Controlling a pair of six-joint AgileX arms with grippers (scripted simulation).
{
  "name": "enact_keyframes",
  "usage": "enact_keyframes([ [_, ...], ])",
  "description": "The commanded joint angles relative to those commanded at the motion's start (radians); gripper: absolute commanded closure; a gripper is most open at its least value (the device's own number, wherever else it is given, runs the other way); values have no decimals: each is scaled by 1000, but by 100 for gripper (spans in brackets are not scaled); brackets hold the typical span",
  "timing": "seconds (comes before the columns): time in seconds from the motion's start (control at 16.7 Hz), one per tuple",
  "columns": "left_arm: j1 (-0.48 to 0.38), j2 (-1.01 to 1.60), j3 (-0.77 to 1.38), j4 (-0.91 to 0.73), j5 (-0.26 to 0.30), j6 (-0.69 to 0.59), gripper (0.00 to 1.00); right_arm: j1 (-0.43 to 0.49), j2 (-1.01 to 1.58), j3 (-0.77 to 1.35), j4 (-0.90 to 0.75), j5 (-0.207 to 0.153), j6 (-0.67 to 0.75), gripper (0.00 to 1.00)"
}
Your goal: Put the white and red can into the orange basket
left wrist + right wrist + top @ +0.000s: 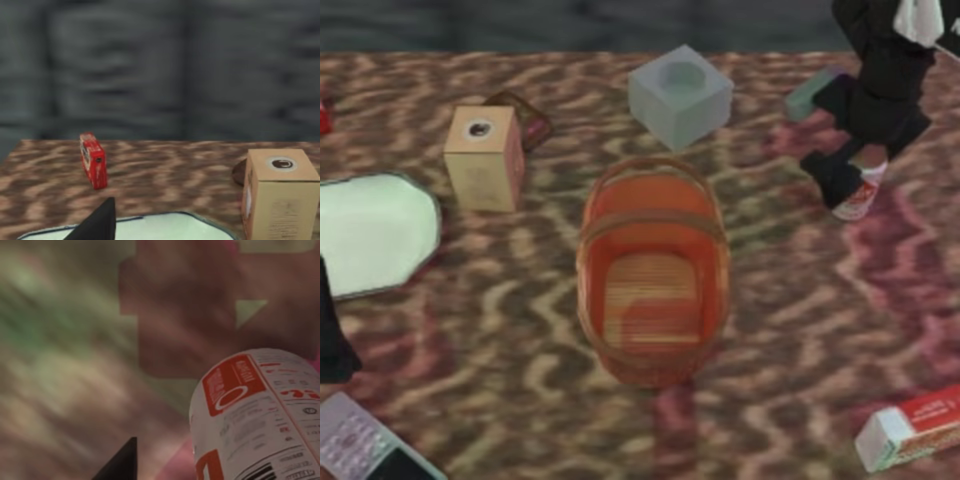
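The white and red can [860, 195] hangs tilted at the table's far right, with my right gripper [855, 180] shut on it and its red lower end jutting out below the black fingers. In the right wrist view the can [255, 415] fills the near side, its label plain to read, with one dark fingertip [127, 460] beside it and the table blurred beyond. The orange basket [653, 270], oval with an arched handle and a pale slatted bottom, stands at the table's middle, well to the left of the can. My left arm [330, 330] is parked at the left edge.
A grey cube box [680, 95] stands behind the basket, and a teal piece is part of the right arm. At the left are a tan box [485, 158] and a pale green tray [370, 232]. A red and white carton [910, 428] lies front right. A keypad device [355, 445] lies front left.
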Motion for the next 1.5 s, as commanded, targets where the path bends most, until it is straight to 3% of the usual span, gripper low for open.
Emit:
enact_keyframes([
  [0.54, 0, 0, 0, 0, 0, 0, 0, 0, 0, 0, 0, 0, 0, 98],
  [1.2, 0, 0, 0, 0, 0, 0, 0, -1, -2, -5, 10, -6, 4, 100],
  [1.32, 0, 0, 0, 0, 0, 0, 0, 6, -15, -30, 61, -38, 17, 100],
  [1.5, 0, 0, 0, 0, 0, 0, 0, 21, -49, -107, 219, -127, 60, 100],
])
